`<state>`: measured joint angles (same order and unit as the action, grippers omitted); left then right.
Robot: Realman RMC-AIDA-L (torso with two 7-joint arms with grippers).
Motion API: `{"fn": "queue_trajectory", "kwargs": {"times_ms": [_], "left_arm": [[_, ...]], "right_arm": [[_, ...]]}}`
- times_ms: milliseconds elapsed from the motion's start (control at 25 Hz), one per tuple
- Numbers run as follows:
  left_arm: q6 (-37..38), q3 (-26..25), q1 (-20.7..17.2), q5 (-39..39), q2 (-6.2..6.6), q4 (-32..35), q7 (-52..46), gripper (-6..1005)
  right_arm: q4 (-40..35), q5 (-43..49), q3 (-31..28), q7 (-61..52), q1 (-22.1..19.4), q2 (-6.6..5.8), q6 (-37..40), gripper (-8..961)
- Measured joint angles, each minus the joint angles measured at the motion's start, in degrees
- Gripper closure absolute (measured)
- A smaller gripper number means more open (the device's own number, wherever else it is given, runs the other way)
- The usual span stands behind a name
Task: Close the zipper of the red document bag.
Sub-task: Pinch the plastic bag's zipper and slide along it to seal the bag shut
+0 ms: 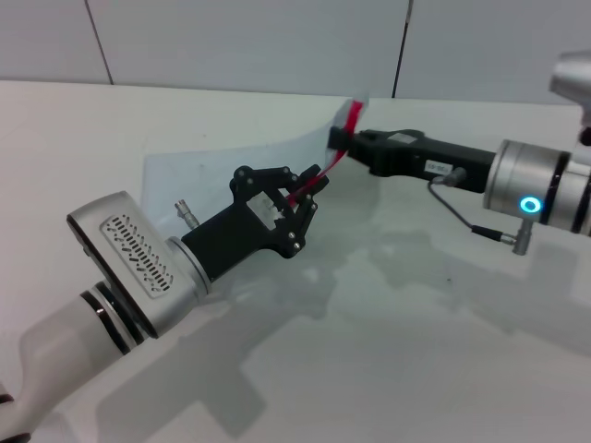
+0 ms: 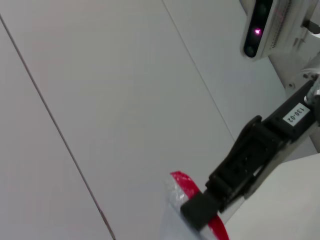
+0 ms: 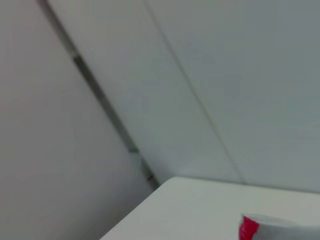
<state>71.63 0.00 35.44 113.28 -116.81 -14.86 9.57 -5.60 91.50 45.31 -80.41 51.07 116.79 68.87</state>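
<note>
The translucent red document bag (image 1: 249, 171) stands lifted off the table, its red zipper (image 1: 319, 175) along the raised edge.

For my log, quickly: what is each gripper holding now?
Left gripper: shut on the zipper.
Right gripper: shut on the red document bag, at its corner.

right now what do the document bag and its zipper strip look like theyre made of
The red document bag looks like thin, flexible, translucent plastic with a frosted pale finish: the table shows faintly through it, and it curves upward where the right gripper holds its corner. The zipper looks like a bright red strip, possibly plastic or woven tape; it cannot be told which. The left gripper pinches it.
</note>
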Motion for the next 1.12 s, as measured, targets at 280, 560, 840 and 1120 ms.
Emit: {"fn": "queue_trajectory", "kwargs": {"times_ms": [280,560,840,1120], "left_arm": [[-0.12,0.0,-0.25,0.05,0.03,0.0,-0.07,919],[-0.87,0.0,-0.52,0.05,0.09,0.0,-0.08,921],[-0.88,-0.04,-0.97,0.02,0.09,0.0,-0.09,922],[-0.88,-0.25,-1.19,-0.01,0.1,0.01,-0.09,924]], "right_arm": [[-1.99,-0.08,-5.03,0.06,-3.87,-0.5,-0.38,903],[-5.5,-0.1,-11.07,-0.08,-8.84,-0.77,-0.48,900],[-7.75,-0.1,-16.17,-0.01,-12.89,-0.86,-0.57,898],[-8.82,-0.1,-19.48,0.03,-14.98,-1.04,-0.57,895]]}}
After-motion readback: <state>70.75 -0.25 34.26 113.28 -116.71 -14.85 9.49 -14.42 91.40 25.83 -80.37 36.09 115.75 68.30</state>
